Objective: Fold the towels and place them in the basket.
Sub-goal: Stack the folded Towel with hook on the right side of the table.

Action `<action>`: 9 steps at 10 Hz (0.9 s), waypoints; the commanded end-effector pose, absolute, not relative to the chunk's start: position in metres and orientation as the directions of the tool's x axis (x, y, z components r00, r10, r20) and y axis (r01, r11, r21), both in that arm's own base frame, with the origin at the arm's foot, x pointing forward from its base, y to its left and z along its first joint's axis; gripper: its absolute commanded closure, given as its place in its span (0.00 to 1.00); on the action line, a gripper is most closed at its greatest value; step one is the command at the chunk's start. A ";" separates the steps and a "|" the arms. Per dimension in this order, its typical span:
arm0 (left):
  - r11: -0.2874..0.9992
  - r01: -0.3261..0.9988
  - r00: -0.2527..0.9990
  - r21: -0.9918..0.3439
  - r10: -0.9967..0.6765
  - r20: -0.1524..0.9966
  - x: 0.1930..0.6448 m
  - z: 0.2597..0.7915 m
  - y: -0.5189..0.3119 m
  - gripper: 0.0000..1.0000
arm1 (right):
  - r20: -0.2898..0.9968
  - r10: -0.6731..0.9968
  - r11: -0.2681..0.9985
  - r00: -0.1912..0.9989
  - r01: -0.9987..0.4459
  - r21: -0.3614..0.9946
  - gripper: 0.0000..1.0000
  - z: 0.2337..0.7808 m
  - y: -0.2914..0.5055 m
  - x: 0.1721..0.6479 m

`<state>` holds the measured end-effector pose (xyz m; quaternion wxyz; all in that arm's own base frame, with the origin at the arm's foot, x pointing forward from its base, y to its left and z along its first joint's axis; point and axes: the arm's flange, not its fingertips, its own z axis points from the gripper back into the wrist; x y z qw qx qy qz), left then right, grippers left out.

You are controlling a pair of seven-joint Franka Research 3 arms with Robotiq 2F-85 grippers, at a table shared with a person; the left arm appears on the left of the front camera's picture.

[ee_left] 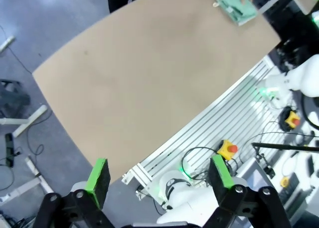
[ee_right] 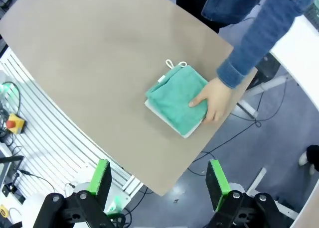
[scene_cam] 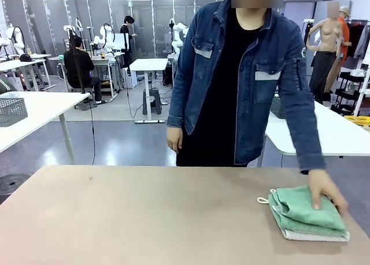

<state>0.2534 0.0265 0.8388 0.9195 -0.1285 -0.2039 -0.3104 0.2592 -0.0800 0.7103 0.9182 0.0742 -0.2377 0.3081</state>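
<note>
The towels [scene_cam: 306,216] lie stacked on the counter [scene_cam: 144,219], at its far right part near the right edge, the mint green one on top of the pale one, whose edge peeks out underneath. Both look folded into a compact rectangle. The person's hand [scene_cam: 325,191] holds the stack at its right edge, thumb on top. Judging from this, the folding seems largely done, while the placing is still ahead.

In the front view the stack's long axis runs roughly from the far left to the near right, with the white corner loop pointing left, toward the middle of the counter.

The left tool [ee_left: 159,175] hangs high above the near edge of the counter, released, with nothing between its green pads. The right tool [ee_right: 159,178] is likewise spread wide and empty, high over the counter's edge, well apart from the stack.
</note>
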 end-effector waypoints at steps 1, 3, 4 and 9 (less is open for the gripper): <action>0.737 0.669 0.697 -0.095 -0.578 0.425 0.257 0.832 0.021 0.00 | 0.520 0.497 0.813 0.694 -0.582 -0.001 0.05 0.723 -0.080 0.232; 0.728 0.677 0.700 -0.105 -0.594 0.396 0.257 0.817 0.015 0.00 | 0.541 0.487 0.804 0.686 -0.593 0.029 0.05 0.741 -0.078 0.215; 0.726 0.679 0.700 -0.105 -0.598 0.391 0.256 0.810 0.015 0.00 | 0.549 0.477 0.795 0.687 -0.603 0.065 0.05 0.747 -0.078 0.208; 0.706 0.708 0.646 -0.027 -0.632 0.429 0.261 0.739 -0.016 0.00 | 0.600 0.419 0.746 0.682 -0.635 0.201 0.05 0.762 -0.076 0.202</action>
